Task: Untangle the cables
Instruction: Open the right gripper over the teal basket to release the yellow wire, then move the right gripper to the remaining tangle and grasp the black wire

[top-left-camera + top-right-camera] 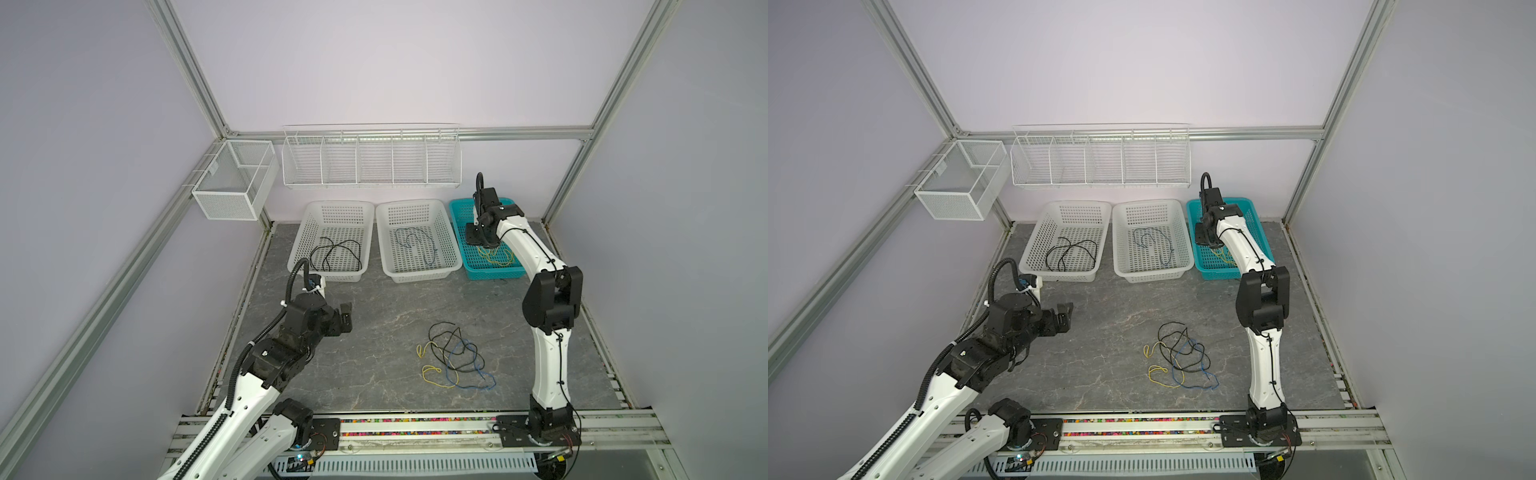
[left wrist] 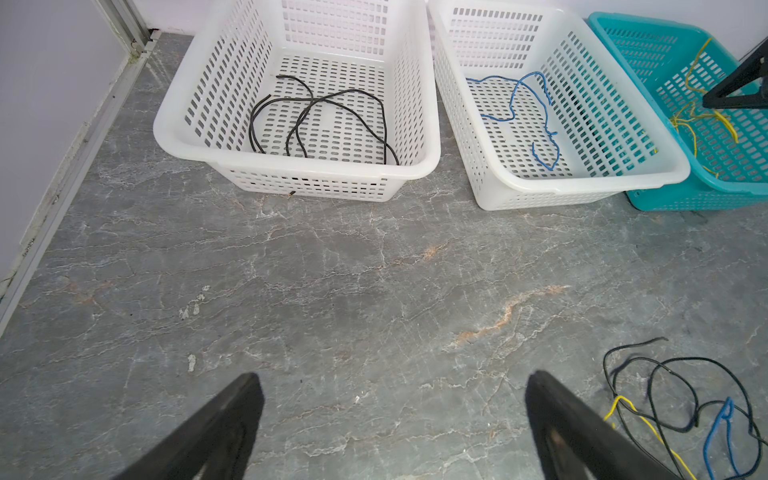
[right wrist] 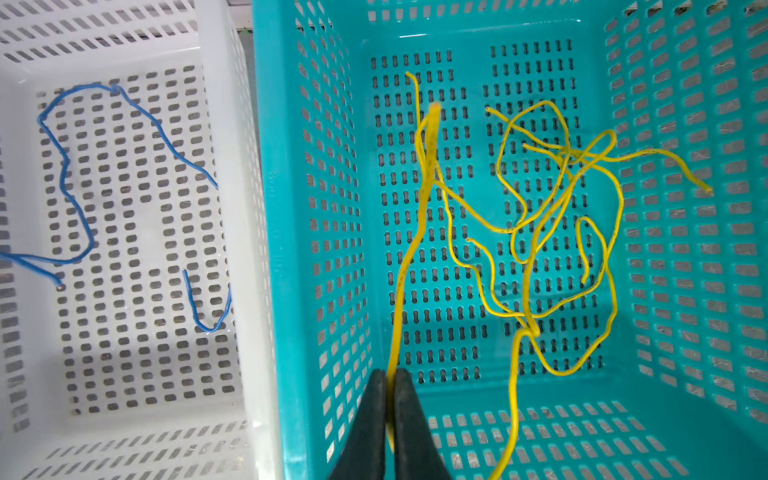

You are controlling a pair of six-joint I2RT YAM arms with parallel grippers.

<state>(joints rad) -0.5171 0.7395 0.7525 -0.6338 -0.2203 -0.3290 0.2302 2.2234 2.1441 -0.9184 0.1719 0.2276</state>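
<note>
Nearest, left gripper (image 1: 346,318) gapes wide over the marbled grey table (image 1: 374,299); black cables (image 2: 251,129) curl in the left white basket (image 1: 328,277); blue cable (image 3: 93,85) lies in the middle white basket (image 1: 419,277); a thin mixed tangle (image 1: 455,357) lies on the table; right gripper (image 3: 388,376) pinches a springy yellow cable (image 3: 398,291) inside the perforated teal basket (image 3: 307,208); best released low and centred.

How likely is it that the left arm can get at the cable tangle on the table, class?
Probably yes. The left end effector hangs open, with only bare tabletop between it and the tangle. The right end effector is at the teal basket, shut on a yellow cable.
</note>
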